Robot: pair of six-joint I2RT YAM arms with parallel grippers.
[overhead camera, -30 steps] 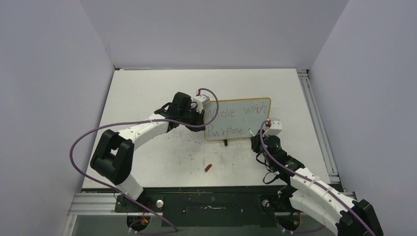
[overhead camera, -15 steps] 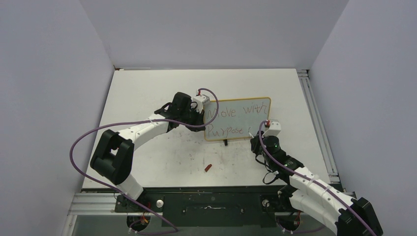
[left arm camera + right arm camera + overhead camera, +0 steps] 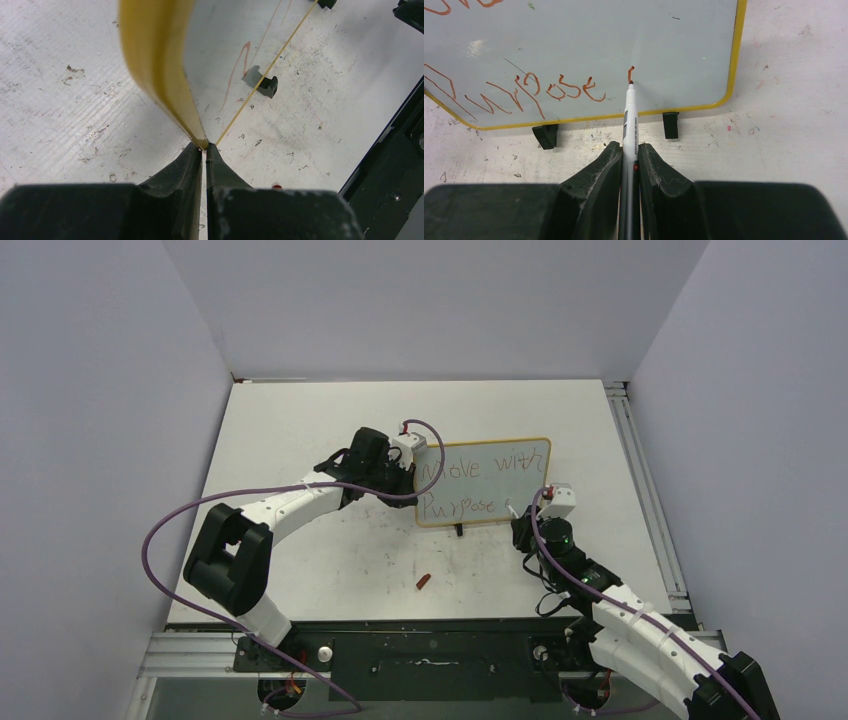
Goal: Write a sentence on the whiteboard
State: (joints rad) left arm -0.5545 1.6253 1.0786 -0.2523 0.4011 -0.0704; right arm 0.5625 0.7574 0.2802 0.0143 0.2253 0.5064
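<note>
Marker [image 3: 630, 122] tip on whiteboard [image 3: 483, 483], just right of "Purpose"
Whiteboard stands mid-desk [image 3: 300, 420], the sentence [image 3: 549, 90] across its face. Left pincer [image 3: 204, 147] is pinching its yellow frame at the left edge. Right pincer [image 3: 628, 146], by its lower right corner, pinches the marker, tip touching a short stroke. A red cap [image 3: 423, 582] lies in front of it.

whiteboard [image 3: 486, 478] on table [image 3: 320, 420], marker [image 3: 629, 125] touching — lower right
</note>
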